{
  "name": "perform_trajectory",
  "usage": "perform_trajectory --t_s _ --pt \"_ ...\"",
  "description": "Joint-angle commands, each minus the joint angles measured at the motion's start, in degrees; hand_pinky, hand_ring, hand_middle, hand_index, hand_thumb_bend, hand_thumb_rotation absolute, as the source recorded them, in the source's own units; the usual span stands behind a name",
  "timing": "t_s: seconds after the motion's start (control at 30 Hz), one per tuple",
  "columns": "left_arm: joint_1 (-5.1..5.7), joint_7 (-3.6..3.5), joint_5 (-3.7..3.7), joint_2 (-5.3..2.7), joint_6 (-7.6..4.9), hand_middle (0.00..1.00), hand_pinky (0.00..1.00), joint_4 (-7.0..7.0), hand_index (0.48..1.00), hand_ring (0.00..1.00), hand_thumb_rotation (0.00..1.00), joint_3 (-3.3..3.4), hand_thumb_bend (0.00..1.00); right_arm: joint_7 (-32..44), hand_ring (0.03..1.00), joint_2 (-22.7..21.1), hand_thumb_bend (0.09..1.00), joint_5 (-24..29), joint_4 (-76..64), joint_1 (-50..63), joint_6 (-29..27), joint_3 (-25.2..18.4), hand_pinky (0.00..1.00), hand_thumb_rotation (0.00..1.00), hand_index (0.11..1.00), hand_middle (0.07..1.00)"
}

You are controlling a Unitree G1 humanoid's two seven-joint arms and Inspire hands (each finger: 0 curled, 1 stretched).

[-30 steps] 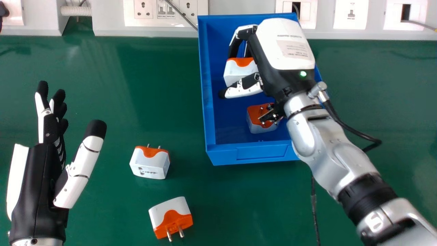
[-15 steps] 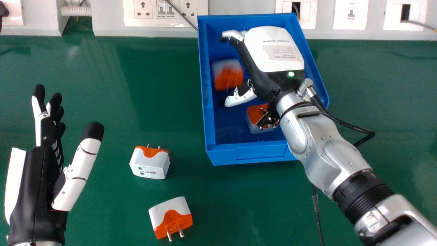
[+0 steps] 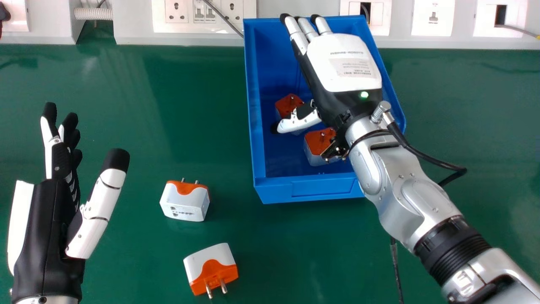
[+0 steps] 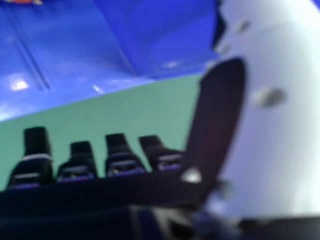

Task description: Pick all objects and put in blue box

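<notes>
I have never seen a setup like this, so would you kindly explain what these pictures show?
This is a humanoid robot with two human-like mechanical hands. One picture comes from a camera on its head, looking forward and down at a green work surface. The other is a close view from a camera at its right hand.

That hand is over a blue box, its fingers straight. The left hand is open at the head view's left. Neither appears to hold anything.

The orange and white objects look like plug adapters. Two lie in the box, one by the right thumb and another nearer the robot. Two more are outside it, one farther away and one closer.
</notes>
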Motion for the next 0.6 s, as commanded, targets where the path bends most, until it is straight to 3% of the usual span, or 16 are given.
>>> perform_trajectory --t_s 0.0,0.2,0.33,0.57 --pt "-0.33 0.37 0.57 0.17 -0.44 1.0 1.0 -1.3 1.0 1.0 0.78 -0.2 0.64 -0.9 0.964 -0.7 0.726 1.0 -4.5 1.2 0.0 -1.7 0.85 0.25 0.954 0.998" --pt "0.0 0.54 0.25 -0.41 0.34 1.0 1.0 -2.26 1.0 1.0 0.77 -0.61 0.66 0.3 0.944 -3.1 0.657 1.5 -20.4 11.3 0.3 -4.1 0.82 0.15 0.935 0.977" --pt "0.35 0.72 0.82 -0.45 0.28 1.0 1.0 -2.56 1.0 1.0 0.78 -0.73 0.66 1.0 0.933 -4.4 0.619 1.9 -32.6 20.6 -0.3 -6.2 0.79 0.15 0.924 0.977" --pt "1.48 0.95 0.76 -0.57 -0.6 1.0 1.0 -2.39 1.0 1.0 0.81 -0.61 0.65 -1.0 0.919 -7.7 0.578 5.6 -50.5 38.7 -11.0 -10.0 0.77 0.22 0.91 0.956"
